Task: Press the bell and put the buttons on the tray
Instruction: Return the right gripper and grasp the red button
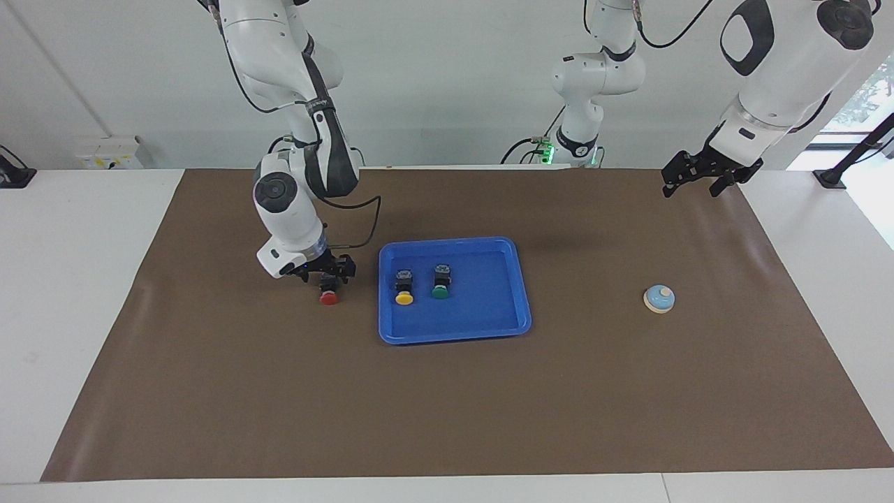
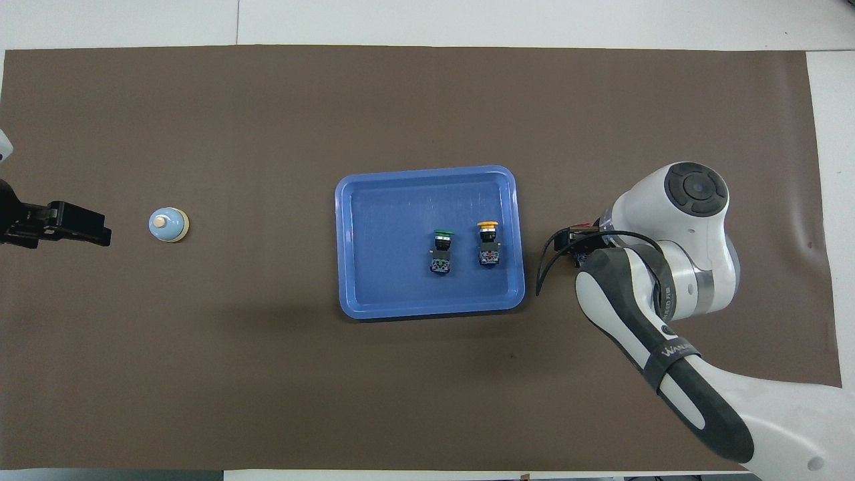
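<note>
The red button (image 1: 329, 296) lies on the brown mat beside the blue tray (image 1: 454, 336), toward the right arm's end of the table. My right gripper (image 1: 327, 274) is low over it, open, with a finger on either side of its black body. In the overhead view the right arm hides nearly all of this button. The yellow button (image 1: 404, 288) and the green button (image 1: 440, 282) lie side by side in the tray (image 2: 427, 175). The bell (image 1: 658, 298) stands on the mat toward the left arm's end. My left gripper (image 1: 691, 180) waits open above the mat, apart from the bell.
The brown mat (image 1: 447, 405) covers most of the white table. A third robot's base (image 1: 576, 140) stands at the robots' edge of the table. A black clamp (image 1: 14, 175) sits on the table's corner at the right arm's end.
</note>
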Tool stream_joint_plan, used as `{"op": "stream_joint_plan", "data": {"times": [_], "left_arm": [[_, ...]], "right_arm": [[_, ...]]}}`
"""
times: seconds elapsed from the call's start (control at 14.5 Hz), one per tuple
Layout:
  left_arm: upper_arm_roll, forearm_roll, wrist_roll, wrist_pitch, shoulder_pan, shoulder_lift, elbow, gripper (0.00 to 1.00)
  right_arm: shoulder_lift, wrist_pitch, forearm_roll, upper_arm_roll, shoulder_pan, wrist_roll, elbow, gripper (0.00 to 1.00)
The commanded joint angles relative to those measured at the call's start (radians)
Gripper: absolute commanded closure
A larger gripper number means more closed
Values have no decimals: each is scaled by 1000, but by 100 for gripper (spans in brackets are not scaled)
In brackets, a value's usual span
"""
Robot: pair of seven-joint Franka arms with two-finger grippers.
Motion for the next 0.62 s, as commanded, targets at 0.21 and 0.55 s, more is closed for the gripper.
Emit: {"op": "stream_joint_plan", "data": {"times": [0.21, 0.55], "left_arm": [[12, 5, -1, -20, -13, -7, 8, 0], [12, 5, -1, -20, -13, -7, 8, 0]], "right_arm": [[-17, 27, 14, 6, 3, 16, -42, 44], [-20, 16, 14, 12, 11, 16, -16, 100]]}}
